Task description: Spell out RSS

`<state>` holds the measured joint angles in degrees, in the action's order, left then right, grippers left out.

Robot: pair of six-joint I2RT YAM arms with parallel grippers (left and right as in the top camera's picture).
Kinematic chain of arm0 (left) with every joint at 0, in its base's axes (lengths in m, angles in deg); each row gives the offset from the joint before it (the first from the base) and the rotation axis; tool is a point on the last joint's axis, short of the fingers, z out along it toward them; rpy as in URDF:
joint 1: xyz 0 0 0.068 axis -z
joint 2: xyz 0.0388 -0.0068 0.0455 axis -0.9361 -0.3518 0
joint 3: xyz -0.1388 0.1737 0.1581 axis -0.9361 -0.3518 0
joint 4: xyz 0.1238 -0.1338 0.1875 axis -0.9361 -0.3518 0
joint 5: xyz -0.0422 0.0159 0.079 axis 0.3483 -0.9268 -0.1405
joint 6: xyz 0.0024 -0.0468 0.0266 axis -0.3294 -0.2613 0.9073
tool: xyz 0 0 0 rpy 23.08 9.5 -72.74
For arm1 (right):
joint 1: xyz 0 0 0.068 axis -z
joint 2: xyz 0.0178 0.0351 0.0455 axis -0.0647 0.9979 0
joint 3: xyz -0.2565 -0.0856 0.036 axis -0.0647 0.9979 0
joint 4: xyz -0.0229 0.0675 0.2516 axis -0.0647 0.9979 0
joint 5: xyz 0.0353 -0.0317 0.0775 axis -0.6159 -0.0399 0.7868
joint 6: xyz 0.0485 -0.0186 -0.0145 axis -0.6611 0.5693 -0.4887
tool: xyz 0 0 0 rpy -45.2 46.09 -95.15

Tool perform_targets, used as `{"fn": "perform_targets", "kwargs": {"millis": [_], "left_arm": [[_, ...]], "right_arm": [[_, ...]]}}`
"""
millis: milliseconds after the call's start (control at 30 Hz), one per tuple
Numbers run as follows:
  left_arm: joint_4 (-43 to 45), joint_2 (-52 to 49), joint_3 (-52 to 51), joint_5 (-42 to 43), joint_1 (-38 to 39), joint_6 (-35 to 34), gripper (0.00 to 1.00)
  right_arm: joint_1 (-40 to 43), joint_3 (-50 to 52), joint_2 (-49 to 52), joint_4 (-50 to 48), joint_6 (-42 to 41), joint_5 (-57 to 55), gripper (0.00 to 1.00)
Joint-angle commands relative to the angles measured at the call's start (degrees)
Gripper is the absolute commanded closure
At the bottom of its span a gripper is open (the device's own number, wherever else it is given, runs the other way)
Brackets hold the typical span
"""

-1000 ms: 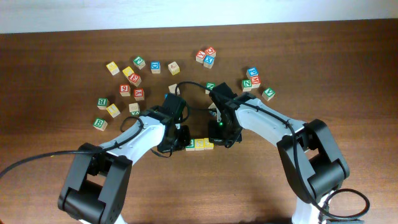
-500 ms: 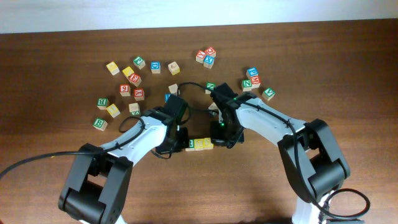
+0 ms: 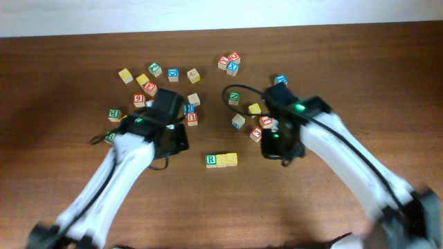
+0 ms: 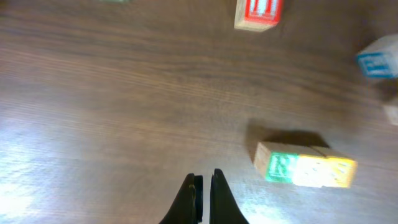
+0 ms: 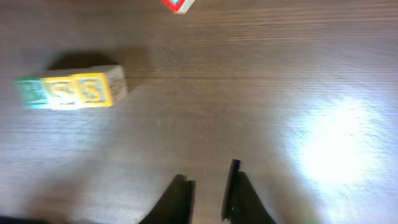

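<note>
Three cubes stand in a touching row on the table: the green R cube (image 3: 211,160), an S cube (image 3: 221,160) and a second S cube (image 3: 231,159). The left wrist view has the R cube (image 4: 280,167) with the yellow cubes (image 4: 326,172) to its right. In the right wrist view the R cube (image 5: 28,92) is blurred beside the two S cubes (image 5: 61,92) (image 5: 93,89). My left gripper (image 3: 178,141) (image 4: 203,182) is shut and empty, left of the row. My right gripper (image 3: 274,147) (image 5: 210,180) hangs right of the row, slightly open with nothing between its fingers.
Loose letter cubes lie scattered behind the row: a group at the back left (image 3: 145,90), a trio at the back middle (image 3: 228,63), and several near the right arm (image 3: 255,108). A red cube (image 4: 258,14) and a blue one (image 4: 376,62) lie beyond the left gripper.
Both grippers have drawn away from the row, the left one leftward and the right one rightward. The right gripper's jaws have parted a little. The row of cubes stays put.
</note>
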<state>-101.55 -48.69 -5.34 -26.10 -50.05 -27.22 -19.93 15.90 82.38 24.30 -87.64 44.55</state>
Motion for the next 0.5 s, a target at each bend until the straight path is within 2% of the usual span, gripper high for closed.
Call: {"fn": "perform_targets", "kwargs": {"millis": [0, 100, 133, 167, 300, 467], "left_arm": [[-2.86, 8.09, 0.85, -3.45, -0.94, 0.92, 0.88], [-5.38, 10.97, 0.85, -4.72, -0.94, 0.92, 0.36], [-5.92, 11.28, 0.85, -4.85, -0.94, 0.92, 0.18], [-6.71, 11.32, 0.85, -4.87, -0.94, 0.92, 0.01], [-7.54, 11.21, 0.83, -4.85, -0.94, 0.92, 0.01], [-7.54, 11.21, 0.83, -4.83, -0.94, 0.92, 0.01]], "right_arm": [[-2.1, -0.83, -10.56, 2.27, 0.22, -4.66, 0.64], [-5.6, 0.48, -18.03, 3.13, 0.15, -5.29, 0.34], [-7.37, 1.33, -20.68, 3.15, -0.66, -5.86, 0.05], [-9.05, 2.14, -22.84, 3.21, -2.29, -7.02, 0.01], [-18.36, 6.97, -31.89, 3.21, -12.15, -15.78, 0.02], [-20.94, 7.43, -34.32, 3.23, -12.22, -16.39, 0.02]]}}
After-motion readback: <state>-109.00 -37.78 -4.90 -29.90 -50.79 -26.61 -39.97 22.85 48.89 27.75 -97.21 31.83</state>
